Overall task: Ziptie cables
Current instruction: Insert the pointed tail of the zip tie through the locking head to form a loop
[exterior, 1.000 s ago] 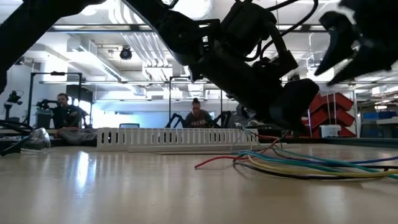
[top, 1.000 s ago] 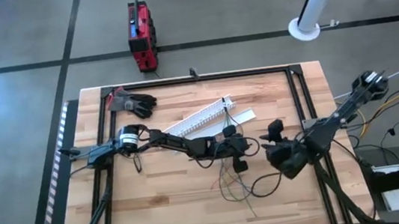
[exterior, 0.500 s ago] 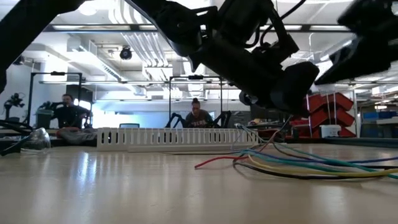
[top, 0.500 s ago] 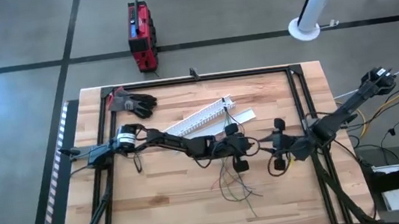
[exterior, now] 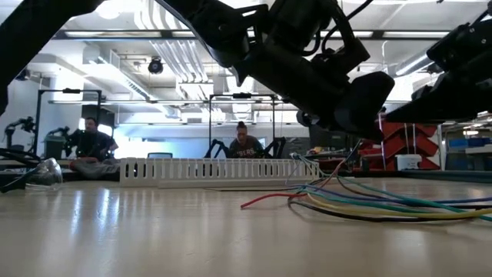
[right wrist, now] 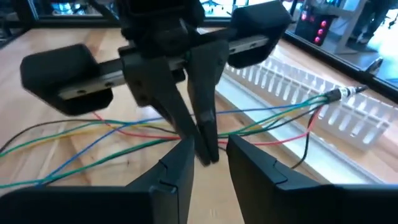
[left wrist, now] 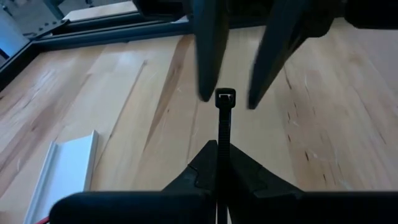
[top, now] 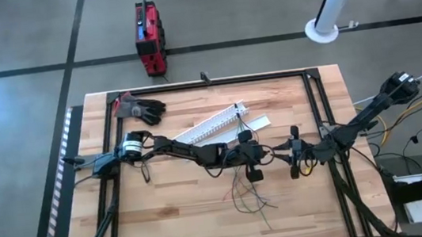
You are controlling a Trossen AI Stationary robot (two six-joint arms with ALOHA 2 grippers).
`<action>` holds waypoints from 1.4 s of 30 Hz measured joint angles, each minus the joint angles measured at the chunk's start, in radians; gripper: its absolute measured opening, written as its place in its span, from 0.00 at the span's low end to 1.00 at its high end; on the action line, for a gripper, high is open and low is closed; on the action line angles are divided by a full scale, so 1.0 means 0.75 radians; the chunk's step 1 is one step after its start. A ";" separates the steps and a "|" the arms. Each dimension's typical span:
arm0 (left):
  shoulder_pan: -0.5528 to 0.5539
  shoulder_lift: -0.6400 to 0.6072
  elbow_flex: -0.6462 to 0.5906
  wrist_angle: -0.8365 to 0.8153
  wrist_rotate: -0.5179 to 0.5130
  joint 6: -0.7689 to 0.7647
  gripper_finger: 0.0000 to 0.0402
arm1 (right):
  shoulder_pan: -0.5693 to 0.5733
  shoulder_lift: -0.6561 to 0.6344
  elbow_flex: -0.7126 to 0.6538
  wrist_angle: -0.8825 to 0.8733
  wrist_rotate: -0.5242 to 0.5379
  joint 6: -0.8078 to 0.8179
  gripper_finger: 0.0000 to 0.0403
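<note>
Left wrist view showed the left gripper [left wrist: 219, 163] clamping a stiff ziptie [left wrist: 224, 127]; the right gripper [left wrist: 227, 93] gaped at its head. The cables [top: 247, 190] looked limp, best gathered mid-bundle.

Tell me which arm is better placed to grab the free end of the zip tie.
Right. The left pincer is shut on the zip tie, holding it upright. The right pincer is open with its fingers on either side of the tie's head, so it probably only needs to close.
</note>
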 joint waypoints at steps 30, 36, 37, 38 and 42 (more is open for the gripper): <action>-0.008 0.000 0.000 0.002 0.003 0.005 0.00 | -0.141 0.396 -0.001 0.489 -0.220 -0.166 0.00; -0.008 0.000 0.000 0.010 0.002 0.005 0.00 | -0.150 0.404 0.047 0.516 -0.221 -0.235 0.00; -0.008 0.000 0.000 0.010 0.002 0.005 0.00 | -0.153 0.404 0.050 0.512 -0.222 -0.241 0.00; -0.008 0.000 0.000 0.010 0.002 0.005 0.00 | -0.156 0.404 0.054 0.506 -0.221 -0.245 0.00; -0.008 0.000 0.000 0.009 0.002 0.005 0.00 | -0.158 0.404 0.062 0.483 -0.221 -0.219 0.01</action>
